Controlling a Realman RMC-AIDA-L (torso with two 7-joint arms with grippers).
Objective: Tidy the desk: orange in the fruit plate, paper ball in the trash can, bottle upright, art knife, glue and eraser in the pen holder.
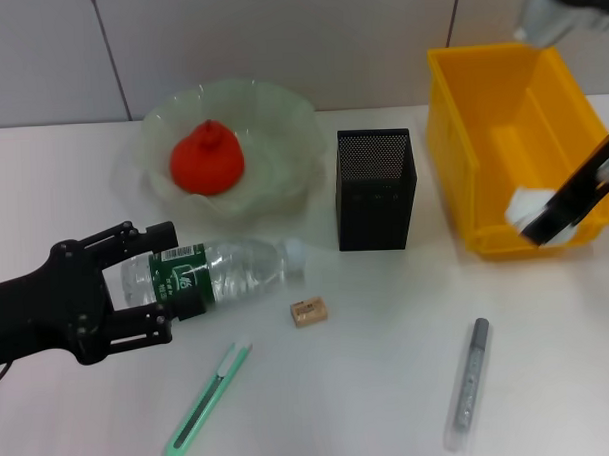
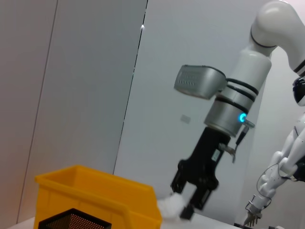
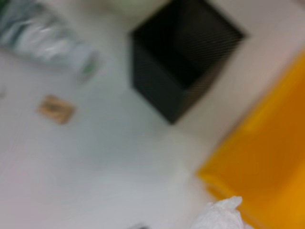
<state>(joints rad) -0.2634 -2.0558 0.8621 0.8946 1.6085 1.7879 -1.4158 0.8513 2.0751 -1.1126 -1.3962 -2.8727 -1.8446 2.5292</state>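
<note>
The left gripper (image 1: pixel 151 278) is low over the table (image 1: pixel 390 385), and its black fingers are closed around the label end of the bottle (image 1: pixel 211 274). The bottle lies on its side, with the cap toward the pen holder (image 1: pixel 375 188).

The right gripper (image 1: pixel 539 220) is at the front edge of the yellow bin (image 1: pixel 481 112), and it is clamped on the white paper ball (image 1: pixel 527 206). In the left wrist view the ball (image 2: pixel 170 206) sits between the fingers, just above the bin rim (image 2: pixel 95 183).

The orange (image 1: pixel 207 159) is already in the clear fruit plate (image 1: pixel 281 114), behind the bottle. The black mesh pen holder stands between the plate and the bin.

The eraser (image 1: pixel 309 311) lies on the table in front of the bottle cap. The green knife (image 1: pixel 206 402) lies nearer the front edge, to the left of the eraser. The glue stick (image 1: pixel 468 382) lies to the right, in front of the bin, well apart from the knife.
</note>
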